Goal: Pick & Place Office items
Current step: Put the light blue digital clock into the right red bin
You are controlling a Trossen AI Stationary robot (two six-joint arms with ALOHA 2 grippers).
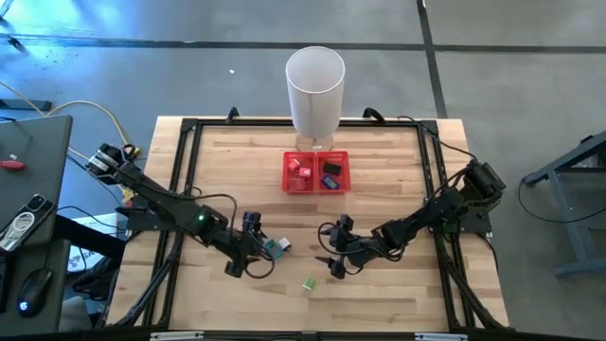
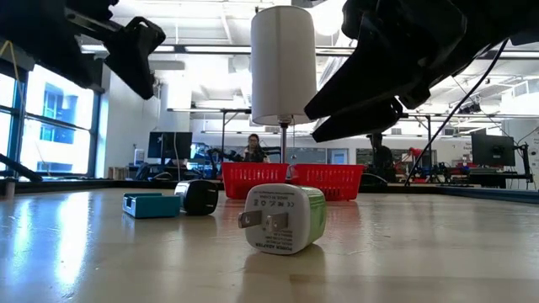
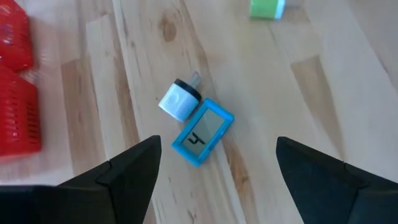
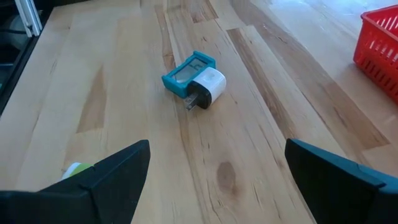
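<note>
The left claw (image 3: 214, 171) hangs spread over the blue piece (image 3: 202, 140) and the white-and-black plug (image 3: 179, 101) touching it, lined up as if to take one; the right claw (image 4: 217, 180), also spread and empty, faces the same pair. A green-white plug (image 1: 309, 283) lies apart on the desk (image 1: 398, 294); other pieces already sit in the red tray (image 1: 316, 188), beside the white lamp (image 1: 314, 90).

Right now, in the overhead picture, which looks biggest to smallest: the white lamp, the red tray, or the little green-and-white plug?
1. white lamp, though standing nearer the camera enlarges it
2. red tray
3. green-and-white plug
</note>
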